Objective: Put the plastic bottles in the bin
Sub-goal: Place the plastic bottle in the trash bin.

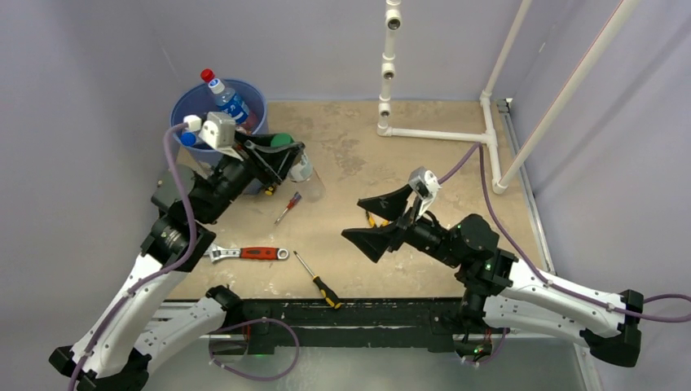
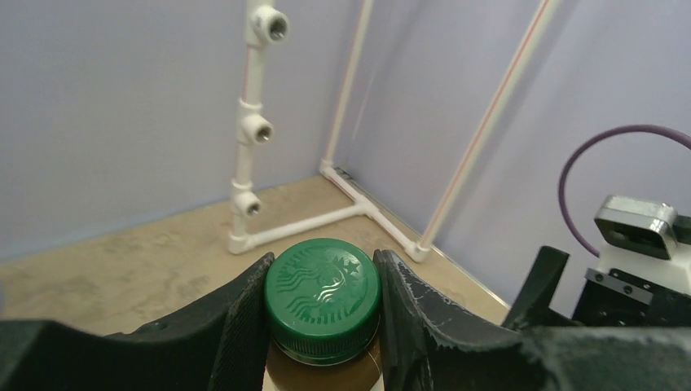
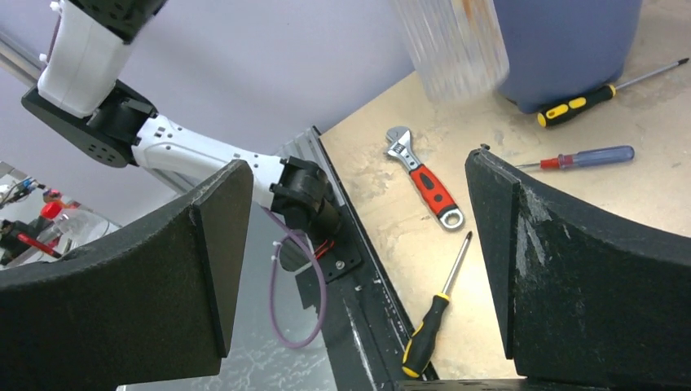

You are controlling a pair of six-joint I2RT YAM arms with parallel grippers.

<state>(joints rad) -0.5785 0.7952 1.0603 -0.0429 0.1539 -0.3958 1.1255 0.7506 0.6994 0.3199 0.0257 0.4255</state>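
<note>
Beside the large round blue plastic bin [image 1: 247,95], at its near right flank, the left pincer [image 1: 283,157] was closed tight on the neck end of a clear plastic bottle with a green screw cap [image 2: 323,297]. In the left wrist view its two dark fingers [image 2: 238,324] pressed against opposite sides of the cap. The bottle looked light and thin-walled, its ribbed body likely to dent under a hard squeeze and to slip on its smooth sides. The stiff cap and neck seemed the sound place to hold it, though a bottle gripped so high would probably swing. A brownish tone showed under the cap, and I could not tell whether it was liquid or the desk [image 1: 424,163] seen through the plastic, so the weight was uncertain. The right wrist view caught the body only as a blur cut off by the top edge, and no view settled whether its base touched the desk. Another clear plastic bottle with a white cap and blue label [image 1: 224,95] already stood inside the bin, its lower part hidden by the wall. The right pincer [image 1: 352,218] hung wide open and empty above mid-desk, well apart from both bottles.
</note>
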